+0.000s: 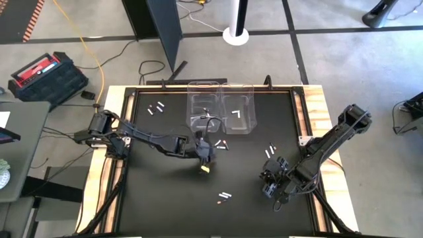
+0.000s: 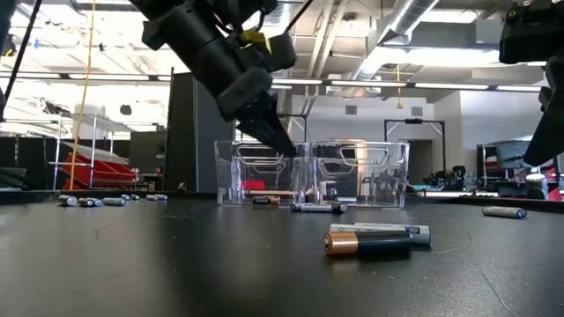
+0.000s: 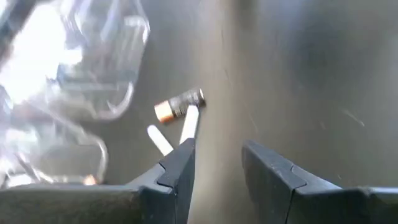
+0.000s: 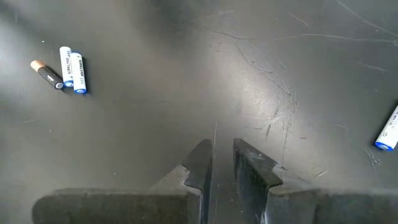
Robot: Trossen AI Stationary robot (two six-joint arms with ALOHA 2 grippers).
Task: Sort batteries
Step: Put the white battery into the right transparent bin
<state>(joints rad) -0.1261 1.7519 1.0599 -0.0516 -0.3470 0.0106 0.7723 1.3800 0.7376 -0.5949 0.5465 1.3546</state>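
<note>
Small cylindrical batteries lie scattered on the black table (image 1: pixel 158 198). One trio (image 1: pixel 221 144) lies near the clear bins; in the left wrist view it shows as a dark copper-ended cell (image 3: pixel 179 106) and two white ones (image 3: pixel 189 122). My left gripper (image 1: pixel 206 142) (image 3: pixel 217 152) hovers open and empty just short of them, slanting down in front of the bins (image 2: pixel 275 136). My right gripper (image 1: pixel 266 180) (image 4: pixel 222 152) hangs slightly open and empty over bare table near the right side. White cells (image 1: pixel 236 114) lie in the right bin.
Two clear plastic bins (image 1: pixel 221 106) stand side by side at the table's far middle. More batteries lie at the far left (image 1: pixel 156 107), centre right (image 1: pixel 269 152) and near middle (image 1: pixel 225 196) (image 4: pixel 62 68) (image 2: pixel 370 239). A raised wooden rim (image 1: pixel 317 112) bounds the table.
</note>
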